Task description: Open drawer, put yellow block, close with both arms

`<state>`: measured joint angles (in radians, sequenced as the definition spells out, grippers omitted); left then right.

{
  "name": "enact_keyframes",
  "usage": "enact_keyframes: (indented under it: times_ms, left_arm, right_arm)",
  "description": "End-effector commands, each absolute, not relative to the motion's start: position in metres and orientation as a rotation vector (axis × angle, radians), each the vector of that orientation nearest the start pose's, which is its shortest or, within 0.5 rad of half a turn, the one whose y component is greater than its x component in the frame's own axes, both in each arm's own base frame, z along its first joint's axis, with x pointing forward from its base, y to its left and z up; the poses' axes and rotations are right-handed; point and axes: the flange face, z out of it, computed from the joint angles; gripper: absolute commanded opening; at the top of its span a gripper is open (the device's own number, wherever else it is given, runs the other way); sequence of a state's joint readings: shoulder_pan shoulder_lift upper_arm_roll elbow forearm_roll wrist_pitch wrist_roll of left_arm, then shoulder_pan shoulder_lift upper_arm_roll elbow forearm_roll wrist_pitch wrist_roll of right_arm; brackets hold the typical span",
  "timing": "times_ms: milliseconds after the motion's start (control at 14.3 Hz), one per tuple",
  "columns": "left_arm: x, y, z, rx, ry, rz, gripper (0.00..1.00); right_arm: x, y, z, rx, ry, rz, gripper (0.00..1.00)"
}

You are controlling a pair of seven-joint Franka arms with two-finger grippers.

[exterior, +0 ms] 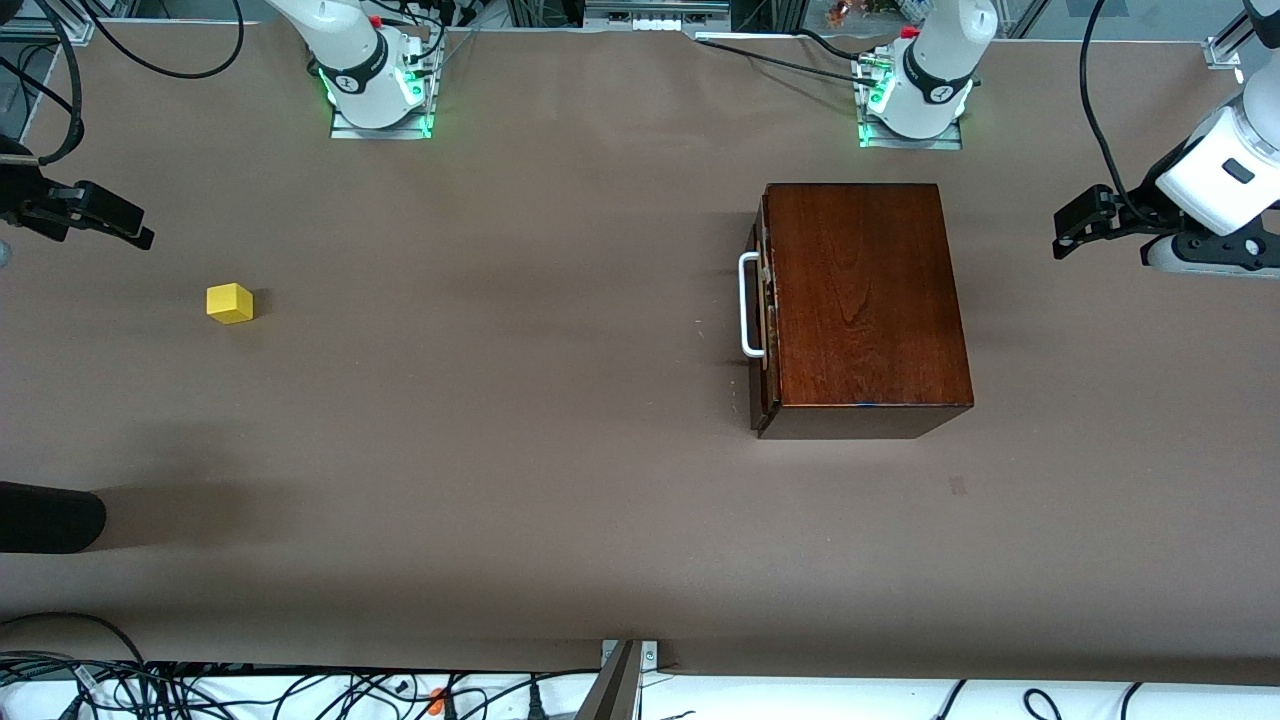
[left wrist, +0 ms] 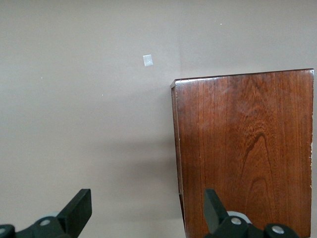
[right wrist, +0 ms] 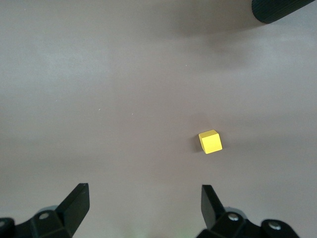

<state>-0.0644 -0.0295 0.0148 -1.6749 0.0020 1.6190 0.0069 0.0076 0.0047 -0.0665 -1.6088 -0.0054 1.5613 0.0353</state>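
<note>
1. The wooden box (exterior: pixel 865 300) stands on the counter (exterior: pixel 520 450) toward the left arm's end. Its drawer (exterior: pixel 762 310) is shut, with the front flush against the box, so what is inside cannot be seen. The white handle (exterior: pixel 748 305) on the drawer front faces toward the right arm's end of the counter.

2. The yellow block (exterior: pixel 230 303) lies alone on the bare counter toward the right arm's end, well apart from the box. It rests flat and nothing touches it.

3. The left gripper (exterior: pixel 1078 225) hangs over the counter just outside the box, at the side away from the handle. In the left wrist view its two fingers (left wrist: pixel 79 210) are spread wide and hold nothing; the top of the box (left wrist: pixel 247 148) shows below one of them.

4. The right gripper (exterior: pixel 125 228) is over the edge of the counter at the right arm's end, near the block but not over it. In the right wrist view its fingers (right wrist: pixel 77 203) are also wide apart and empty (the block (right wrist: pixel 210 142) lies on the counter ahead of them, closer to one finger than to the other).

5. A black rounded object (exterior: pixel 50 518) reaches onto the counter from the edge at the right arm's end, nearer to the front camera than the block. A small pale mark (left wrist: pixel 147 60) is on the counter near a corner of the box. Nothing stands between the block and the drawer front.
</note>
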Motion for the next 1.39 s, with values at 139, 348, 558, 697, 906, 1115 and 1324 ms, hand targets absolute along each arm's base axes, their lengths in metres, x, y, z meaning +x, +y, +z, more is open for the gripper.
enact_keyframes:
  times_ms: [139, 348, 558, 697, 906, 1115, 1324]
  left_arm:
    - [0.5493, -0.0268, 0.6033, -3.123, 0.121, 0.019, 1.0]
    - [0.5495, -0.0268, 0.6045, -3.122, 0.123, 0.026, 1.0]
    - [0.5524, -0.0279, 0.6045, -3.122, 0.126, 0.024, 1.0]
    - [0.5521, -0.0272, 0.6042, -3.124, 0.123, 0.028, 1.0]
    - [0.5521, -0.028, 0.6042, -3.124, 0.126, 0.028, 1.0]
    - [0.5515, -0.0288, 0.6049, -3.123, 0.128, 0.028, 1.0]
    - [0.5514, -0.0314, 0.6052, -3.123, 0.133, 0.033, 1.0]
  right_arm:
    - [0.5514, -0.0314, 0.6048, -3.129, 0.156, 0.07, 1.0]
    - [0.5514, -0.0314, 0.6048, -3.129, 0.156, 0.07, 1.0]
    - [0.5514, -0.0314, 0.6048, -3.129, 0.156, 0.07, 1.0]
    - [0.5512, -0.0314, 0.6047, -3.129, 0.156, 0.072, 1.0]
    - [0.5508, -0.0314, 0.6056, -3.129, 0.156, 0.07, 1.0]
    - [0.5506, -0.0314, 0.6054, -3.129, 0.156, 0.072, 1.0]
    - [0.55, -0.0314, 0.6062, -3.128, 0.156, 0.072, 1.0]
